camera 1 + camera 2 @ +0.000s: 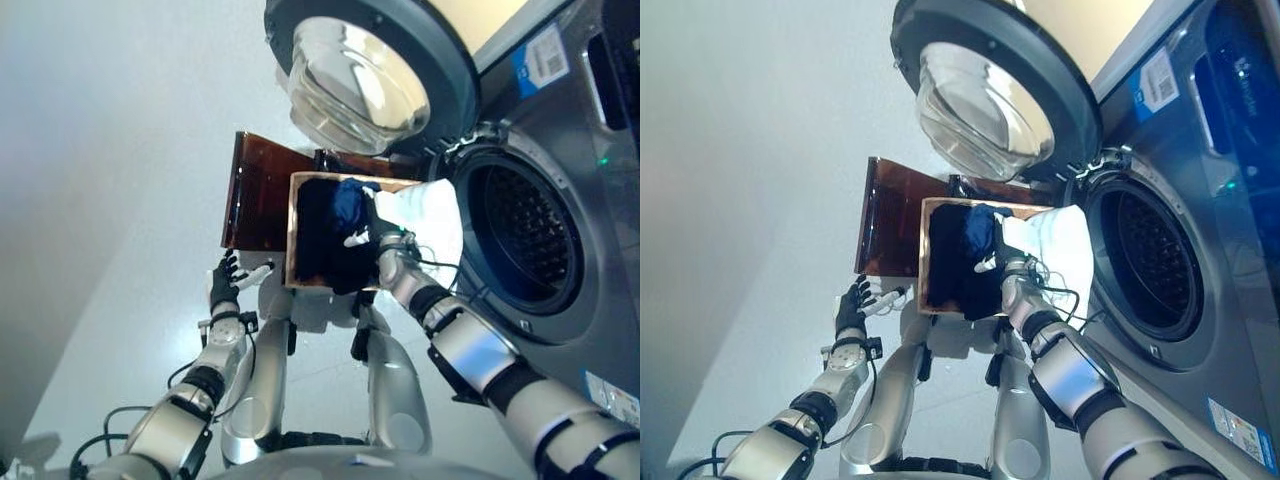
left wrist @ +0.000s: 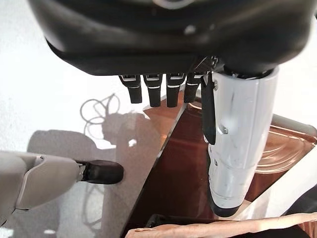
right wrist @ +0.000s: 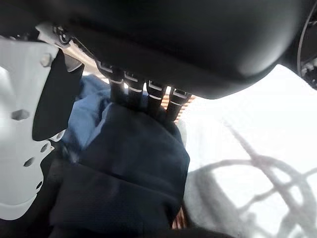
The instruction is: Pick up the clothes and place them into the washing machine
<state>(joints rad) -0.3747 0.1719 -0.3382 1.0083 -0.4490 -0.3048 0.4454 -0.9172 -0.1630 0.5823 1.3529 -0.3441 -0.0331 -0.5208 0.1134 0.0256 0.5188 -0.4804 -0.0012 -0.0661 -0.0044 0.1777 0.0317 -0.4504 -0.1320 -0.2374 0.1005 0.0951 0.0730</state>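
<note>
A wood-rimmed box (image 1: 292, 232) stands on the floor in front of the washing machine (image 1: 600, 200). It holds dark navy clothes (image 1: 318, 245), a blue cloth (image 1: 350, 200) and a white cloth (image 1: 432, 215) that drapes over the side nearest the drum. My right hand (image 1: 368, 228) is down in the box, open on the dark navy cloth (image 3: 129, 173), which bunches between thumb and fingers with the blue cloth (image 3: 89, 114) beside it. The fingertips are hidden by the fabric. My left hand (image 1: 224, 283) hovers open left of the box and holds nothing.
The washer's round door (image 1: 370, 70) is swung open above the box, and the drum opening (image 1: 520, 250) gapes to the right. A brown translucent lid (image 1: 255, 190) lies behind the box's left side. Pale floor spreads to the left.
</note>
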